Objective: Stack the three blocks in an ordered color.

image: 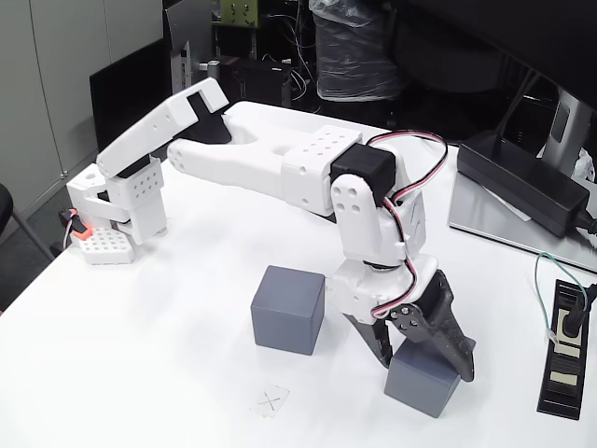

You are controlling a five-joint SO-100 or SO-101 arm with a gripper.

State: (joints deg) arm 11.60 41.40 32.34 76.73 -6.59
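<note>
Slate-grey cube (424, 378) sits on the white table (140, 373), low right in the fixed view; the end effector (424, 353) straddles its top, dark fingers down either side. Contact on the flanks cannot be confirmed, so clenched or released: cannot tell. Straddling pose suggests a grasp in preparation for lifting. Second slate-grey cube (288, 309) stands free just left of the first, apart from it, plausibly the stack base. Pencilled cross mark (271, 401) lies left of and slightly below the first cube, possibly a placement target.
</note>
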